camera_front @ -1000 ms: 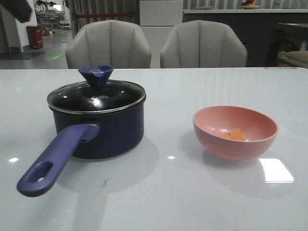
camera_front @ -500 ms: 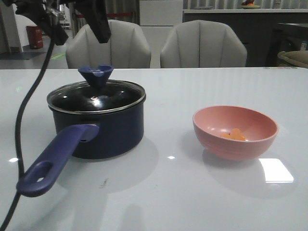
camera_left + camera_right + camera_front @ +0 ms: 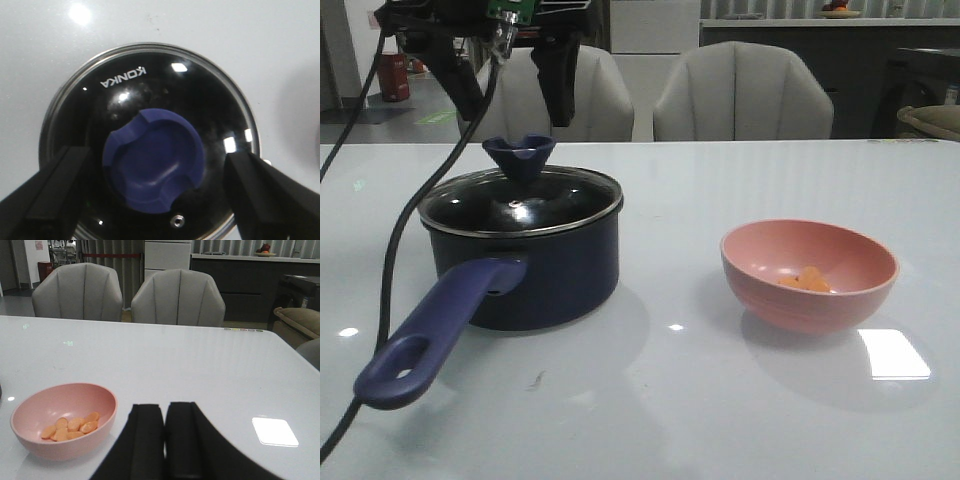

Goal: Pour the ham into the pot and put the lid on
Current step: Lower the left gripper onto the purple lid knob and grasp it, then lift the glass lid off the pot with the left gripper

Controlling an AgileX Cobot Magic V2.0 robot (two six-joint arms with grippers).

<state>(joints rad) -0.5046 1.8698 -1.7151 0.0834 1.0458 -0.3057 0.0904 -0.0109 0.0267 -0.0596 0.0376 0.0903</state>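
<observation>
- The left tool (image 3: 510,85) hangs above the pot (image 3: 520,262), its two dark fingers (image 3: 47,200) spread wide apart and holding nothing.
- In the left wrist view those fingers stand on either side of the lid's dark blue knob (image 3: 154,168), clear of it.
- The lid (image 3: 520,200) sits on the pot, which stands on the left part of the white table (image 3: 660,400), its purple-blue handle (image 3: 430,330) pointing toward the camera.
- To the right, well apart from the pot, the pink bowl (image 3: 809,275) holds the ham (image 3: 70,426).
- The right tool (image 3: 164,440) is well above the table near the bowl, fingers pressed together, empty.
</observation>
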